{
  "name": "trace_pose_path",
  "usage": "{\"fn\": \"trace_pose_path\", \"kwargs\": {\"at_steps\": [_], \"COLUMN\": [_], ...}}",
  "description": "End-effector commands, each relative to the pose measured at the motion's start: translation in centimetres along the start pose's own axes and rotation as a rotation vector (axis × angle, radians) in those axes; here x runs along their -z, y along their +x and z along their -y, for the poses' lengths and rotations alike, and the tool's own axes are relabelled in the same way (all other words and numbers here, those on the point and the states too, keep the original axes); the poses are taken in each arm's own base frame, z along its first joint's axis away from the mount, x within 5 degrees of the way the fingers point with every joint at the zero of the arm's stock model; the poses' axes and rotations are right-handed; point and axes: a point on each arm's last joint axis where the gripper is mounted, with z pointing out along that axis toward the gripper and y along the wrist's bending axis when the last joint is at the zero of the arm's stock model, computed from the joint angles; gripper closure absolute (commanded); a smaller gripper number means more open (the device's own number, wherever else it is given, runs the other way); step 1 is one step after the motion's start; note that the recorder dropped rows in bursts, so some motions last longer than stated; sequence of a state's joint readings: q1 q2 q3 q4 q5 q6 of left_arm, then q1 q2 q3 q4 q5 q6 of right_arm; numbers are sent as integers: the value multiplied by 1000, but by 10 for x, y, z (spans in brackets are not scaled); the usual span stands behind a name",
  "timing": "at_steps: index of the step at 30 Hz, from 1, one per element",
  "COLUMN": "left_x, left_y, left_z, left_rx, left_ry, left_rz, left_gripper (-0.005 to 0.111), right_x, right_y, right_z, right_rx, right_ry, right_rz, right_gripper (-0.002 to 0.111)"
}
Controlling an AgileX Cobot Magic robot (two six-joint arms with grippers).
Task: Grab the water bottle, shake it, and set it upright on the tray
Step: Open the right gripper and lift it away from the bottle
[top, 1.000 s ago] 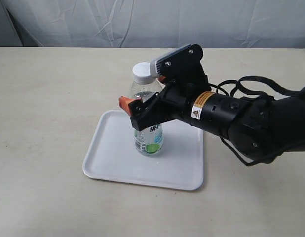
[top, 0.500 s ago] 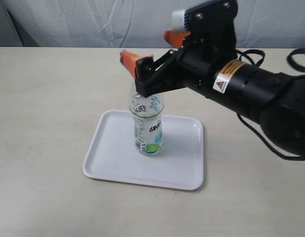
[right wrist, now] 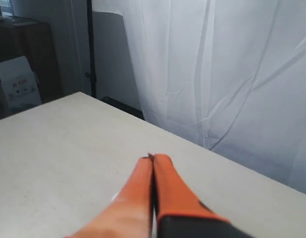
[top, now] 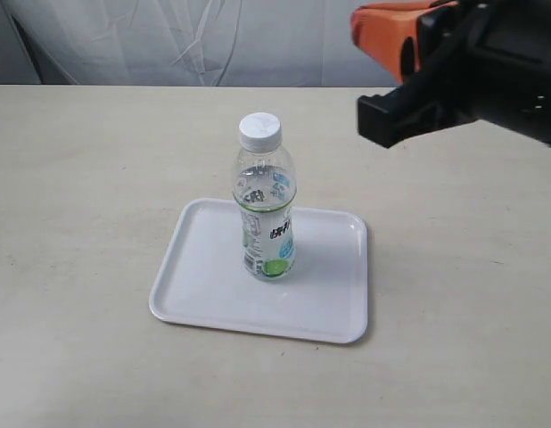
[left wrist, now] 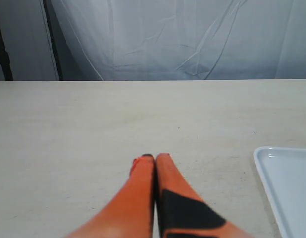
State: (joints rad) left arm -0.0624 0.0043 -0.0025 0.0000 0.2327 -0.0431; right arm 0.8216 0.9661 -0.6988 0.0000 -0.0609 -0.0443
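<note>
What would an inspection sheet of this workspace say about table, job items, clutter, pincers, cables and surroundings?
Surface: beige table, no spills seen.
Job's things: water bottle upright on the white tray, cap on.
Clutter: nothing seen.
Pincers: left pincer shut, raised, left of the tray; right pincer shut, raised clear of the bottle.
Cables: nothing seen.
Surroundings: white curtain behind the table; cardboard box in a far corner.

Even soft light, faint shadows, blurred foreground
</note>
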Motion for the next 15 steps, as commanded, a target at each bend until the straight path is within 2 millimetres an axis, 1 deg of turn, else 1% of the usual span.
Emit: {"fn": "trace_pose_path", "kwargs": {"at_steps": [1, 2, 3, 6, 8, 11, 13, 14, 15], "left_x": [0, 0, 0, 0, 0, 0, 0, 0, 0], "left_y": [1, 1, 1, 1, 1, 1, 1, 1, 1], "left_z": [0, 0, 0, 0, 0, 0, 0, 0, 0], "left_rx": [1, 1, 1, 1, 1, 1, 1, 1, 1], "left_ry": [0, 0, 0, 0, 0, 0, 0, 0, 0], "left_rz": [3, 3, 3, 3, 3, 3, 3, 3, 3], "left_gripper": [106, 106, 106, 106, 106, 106, 106, 106, 106], "right_x": [26, 30, 37, 43, 45, 46, 45, 46, 47], "right_y": [5, 6, 5, 5, 13, 29, 49, 62, 68], "right_z": [26, 32, 42, 58, 65, 71, 72, 70, 68], "right_rx": [-25, -42, -65, -116, -135, -106, -118, -204, -283], "right_ry": [134, 167, 227, 321, 365, 404, 415, 418, 421], "right_rz": [-150, -161, -155, -145, -199, -216, -194, -215, -238], "right_gripper": [109, 109, 109, 109, 109, 109, 109, 109, 109]}}
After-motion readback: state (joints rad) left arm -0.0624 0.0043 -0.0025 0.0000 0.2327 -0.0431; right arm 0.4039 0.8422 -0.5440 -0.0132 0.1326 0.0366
